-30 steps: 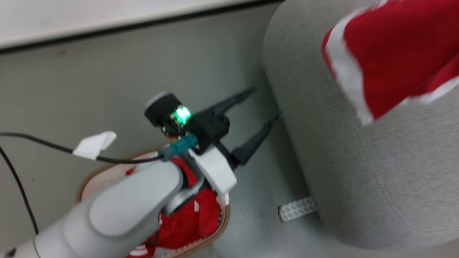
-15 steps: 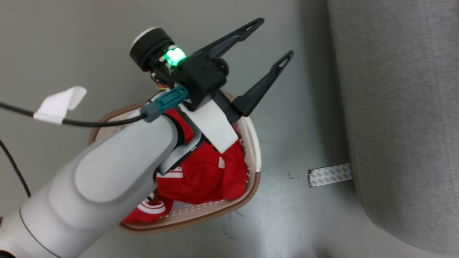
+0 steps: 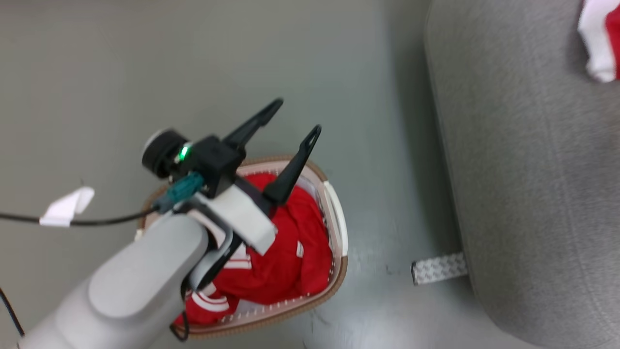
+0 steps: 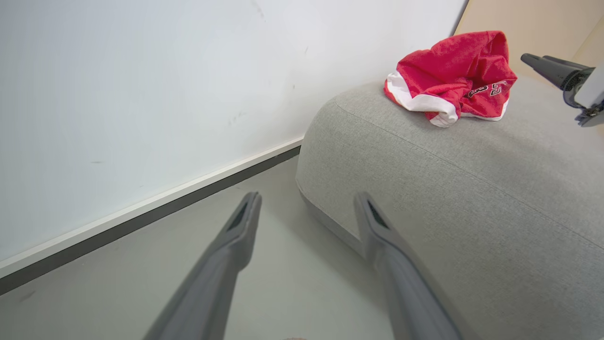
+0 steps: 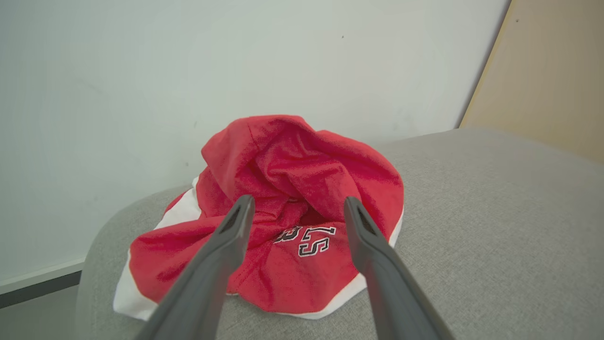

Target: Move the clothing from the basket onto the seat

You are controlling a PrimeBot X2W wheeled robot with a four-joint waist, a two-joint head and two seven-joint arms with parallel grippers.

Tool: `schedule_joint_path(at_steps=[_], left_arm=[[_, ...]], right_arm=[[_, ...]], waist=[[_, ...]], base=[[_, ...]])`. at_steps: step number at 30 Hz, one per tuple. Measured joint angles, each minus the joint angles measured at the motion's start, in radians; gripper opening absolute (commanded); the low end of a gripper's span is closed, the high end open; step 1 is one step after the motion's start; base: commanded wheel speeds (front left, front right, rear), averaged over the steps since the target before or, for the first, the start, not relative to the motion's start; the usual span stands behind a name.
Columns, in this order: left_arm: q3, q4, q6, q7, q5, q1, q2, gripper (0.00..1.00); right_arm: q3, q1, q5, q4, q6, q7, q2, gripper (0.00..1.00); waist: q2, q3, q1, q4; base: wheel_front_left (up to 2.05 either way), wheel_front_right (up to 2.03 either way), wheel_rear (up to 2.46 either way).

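- Head view: the left gripper hangs over the far end of the basket, its two dark fingers spread wide with nothing between them.
- The basket stands on the grey floor, apart from the sofa. It holds a heap of red clothing, with white stripes showing at the near end beside the pale forearm.
- At the top right corner, a red and white piece of a jersey lies on the sofa.
- A strip of textured tape lies on the floor against the sofa's base. A black cable with a white tag runs off to the left.
- Left wrist view: the left gripper points at the floor where it meets the sofa's rounded end, jaws apart and empty.
- The jersey sits crumpled on top of the sofa, near the white wall. The right gripper comes in from the right edge just beside it, not touching it.
- Right wrist view: the right gripper has its fingers spread, pinching nothing.
- Beyond them the jersey rests bunched on the sofa, black and white lettering facing the camera and white trim along its lower edge.
- Whether the fingertips brush the fabric I cannot tell.
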Motion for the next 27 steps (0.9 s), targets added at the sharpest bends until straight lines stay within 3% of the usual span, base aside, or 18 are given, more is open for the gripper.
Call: schedule_joint_path(at_steps=[7, 13, 27], left_arm=[[0.069, 0.033, 0.072, -0.044, -0.062, 0.193, 0.002, 1.0], [0.181, 0.021, 0.105, -0.05, -0.07, 0.382, -0.017, 1.0], [0.488, 0.025, 0.052, -0.051, 0.085, 0.802, -0.138, 1.0]], right_arm=[[0.188, 0.263, 0.082, -0.248, 0.0, -0.007, 0.048, 1.0], [0.336, 0.479, 0.091, -0.35, 0.0, -0.007, 0.069, 1.0], [0.519, 0.764, 0.149, -0.368, 0.0, -0.007, 0.084, 1.0]], waist=[[0.0, -0.162, -0.0003, 0.003], [0.0, -0.307, -0.0004, 0.026], [0.0, -0.553, -0.0005, 0.151]], base=[[0.0, 0.0, 0.0], [0.0, 0.0, 0.0], [0.0, 0.0, 0.0]])
